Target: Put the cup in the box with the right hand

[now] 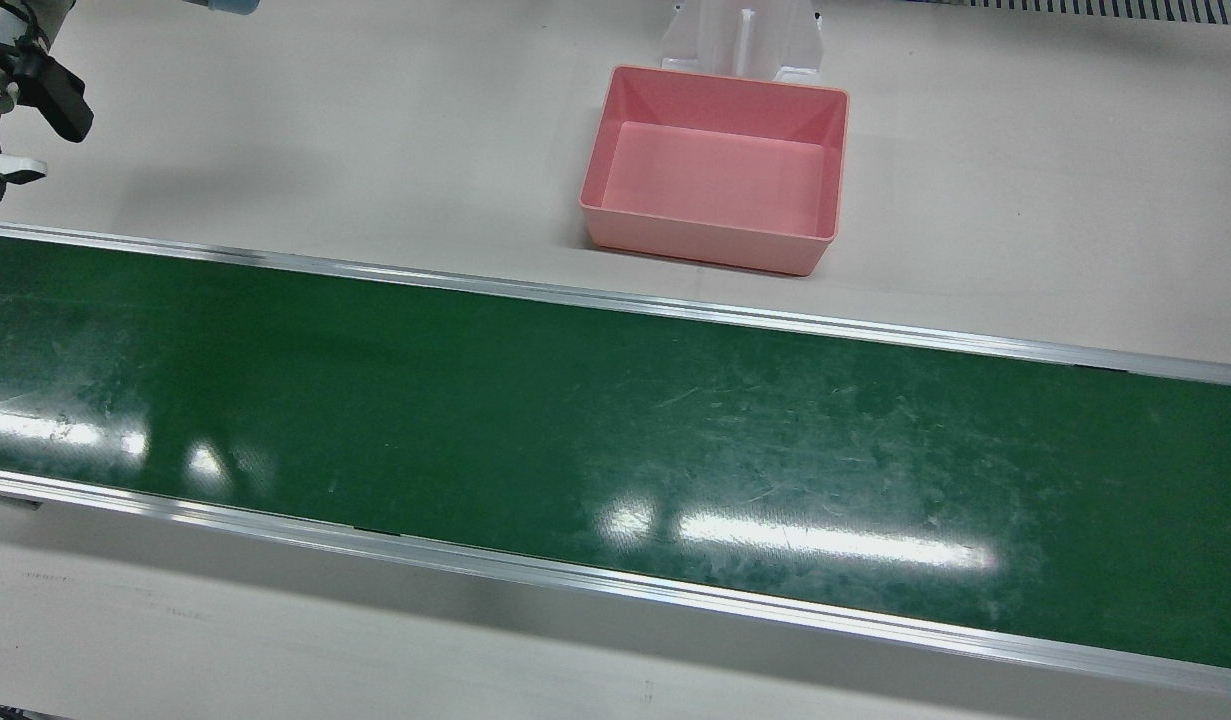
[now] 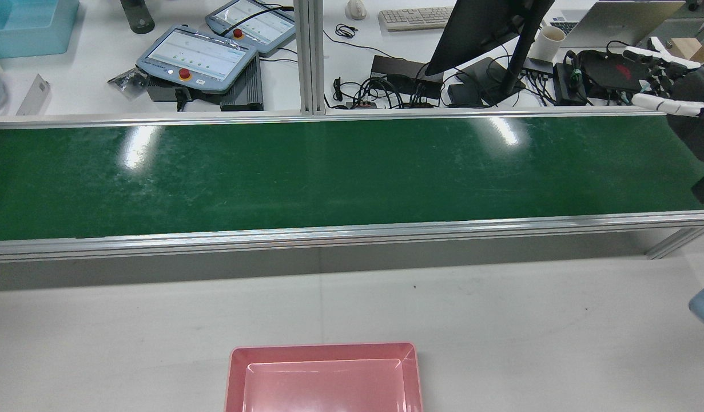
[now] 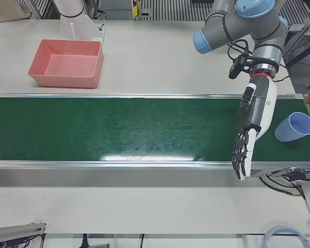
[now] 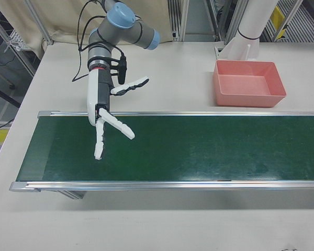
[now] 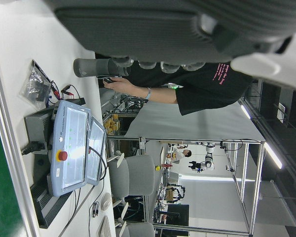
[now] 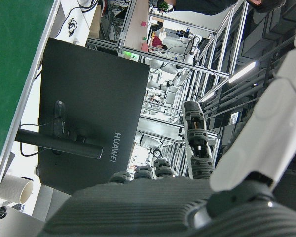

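Note:
A light-blue cup (image 3: 294, 126) rests on the green belt (image 3: 119, 129) at its end beside the left arm, its mouth showing. My left hand (image 3: 249, 129) hangs open just beside the cup with its fingers stretched down, apart from it. At the belt's other end my right hand (image 4: 107, 123) is open, fingers spread above the belt, holding nothing; it also shows at the rear view's edge (image 2: 669, 86). The pink box (image 4: 248, 82) stands empty on the table behind the belt (image 1: 715, 165), far from both hands. The cup shows only in the left-front view.
The belt has aluminium rails (image 1: 615, 300) along both sides. A white pedestal (image 1: 743, 40) stands right behind the box. Beyond the belt are teach pendants (image 2: 197, 57), a monitor (image 2: 489, 28), cables and a person (image 5: 187, 89) at a desk.

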Controlling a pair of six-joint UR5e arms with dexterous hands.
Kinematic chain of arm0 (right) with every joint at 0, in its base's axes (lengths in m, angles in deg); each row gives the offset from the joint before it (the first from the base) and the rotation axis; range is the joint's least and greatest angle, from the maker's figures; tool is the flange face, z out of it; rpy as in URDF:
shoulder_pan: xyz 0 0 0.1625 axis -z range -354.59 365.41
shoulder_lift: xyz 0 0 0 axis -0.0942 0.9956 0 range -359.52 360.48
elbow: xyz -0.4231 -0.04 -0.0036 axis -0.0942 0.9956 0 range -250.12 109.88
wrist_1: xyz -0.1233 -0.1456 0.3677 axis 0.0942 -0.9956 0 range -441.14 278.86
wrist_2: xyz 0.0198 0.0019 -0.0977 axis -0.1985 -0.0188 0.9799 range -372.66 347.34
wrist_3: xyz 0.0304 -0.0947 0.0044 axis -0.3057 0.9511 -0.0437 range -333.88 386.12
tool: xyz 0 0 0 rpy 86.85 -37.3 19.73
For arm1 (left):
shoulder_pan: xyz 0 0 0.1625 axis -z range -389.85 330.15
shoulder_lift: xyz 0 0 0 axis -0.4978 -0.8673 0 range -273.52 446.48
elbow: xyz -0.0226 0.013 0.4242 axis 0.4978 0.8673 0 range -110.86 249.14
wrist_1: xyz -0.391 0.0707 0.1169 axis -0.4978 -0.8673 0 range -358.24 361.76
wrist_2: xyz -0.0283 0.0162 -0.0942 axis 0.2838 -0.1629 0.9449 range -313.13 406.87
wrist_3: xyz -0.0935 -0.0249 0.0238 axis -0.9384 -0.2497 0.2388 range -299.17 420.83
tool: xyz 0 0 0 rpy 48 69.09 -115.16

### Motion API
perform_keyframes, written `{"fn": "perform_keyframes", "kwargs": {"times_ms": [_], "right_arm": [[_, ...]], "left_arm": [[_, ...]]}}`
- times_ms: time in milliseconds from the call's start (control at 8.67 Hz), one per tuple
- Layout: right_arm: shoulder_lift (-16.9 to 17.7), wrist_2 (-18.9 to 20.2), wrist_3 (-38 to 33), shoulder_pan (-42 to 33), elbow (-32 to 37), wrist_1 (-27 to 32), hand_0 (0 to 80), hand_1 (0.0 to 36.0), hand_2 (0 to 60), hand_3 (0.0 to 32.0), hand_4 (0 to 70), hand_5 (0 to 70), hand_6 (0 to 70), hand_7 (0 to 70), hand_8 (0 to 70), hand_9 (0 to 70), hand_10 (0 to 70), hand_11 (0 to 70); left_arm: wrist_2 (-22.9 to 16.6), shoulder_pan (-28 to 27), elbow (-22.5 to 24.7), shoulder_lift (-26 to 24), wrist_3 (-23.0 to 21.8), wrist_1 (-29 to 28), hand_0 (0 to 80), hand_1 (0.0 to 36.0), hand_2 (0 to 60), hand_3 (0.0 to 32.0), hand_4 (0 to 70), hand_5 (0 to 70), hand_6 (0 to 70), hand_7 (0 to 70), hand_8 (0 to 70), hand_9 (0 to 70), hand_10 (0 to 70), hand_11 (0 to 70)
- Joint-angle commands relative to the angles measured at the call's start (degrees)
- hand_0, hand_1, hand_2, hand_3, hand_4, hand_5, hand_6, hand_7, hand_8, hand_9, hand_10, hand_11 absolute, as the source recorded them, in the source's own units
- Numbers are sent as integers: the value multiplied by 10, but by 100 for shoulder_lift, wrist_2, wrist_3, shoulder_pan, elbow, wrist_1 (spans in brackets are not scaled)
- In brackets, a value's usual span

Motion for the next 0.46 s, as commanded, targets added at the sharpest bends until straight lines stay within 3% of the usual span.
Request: {"fn": "perform_keyframes", "kwargs": {"times_ms": [0, 115, 231, 346], "right_arm": [[-1, -1, 1, 13, 27, 7, 455, 11, 13, 0, 214, 16, 17, 68, 17, 41, 0, 0], [-1, -9, 1, 21, 45, 7, 435, 26, 47, 0, 198, 15, 19, 76, 18, 46, 0, 5], [-1, -9, 10, 30, 54, 7, 459, 0, 0, 0, 239, 14, 21, 86, 20, 51, 1, 6], [-10, -9, 10, 30, 97, 7, 451, 8, 16, 0, 233, 14, 23, 94, 23, 57, 2, 7]], "left_arm": [[0, 1, 8, 0, 9, 0, 0, 0, 0, 0, 0, 0, 0, 0, 0, 0, 0, 0], [0, 1, 8, 0, 0, 0, 0, 0, 0, 0, 0, 0, 0, 0, 0, 0, 0, 0], [0, 1, 8, 0, 0, 0, 0, 0, 0, 0, 0, 0, 0, 0, 0, 0, 0, 0], [0, 1, 8, 0, 0, 0, 0, 0, 0, 0, 0, 0, 0, 0, 0, 0, 0, 0]]}}
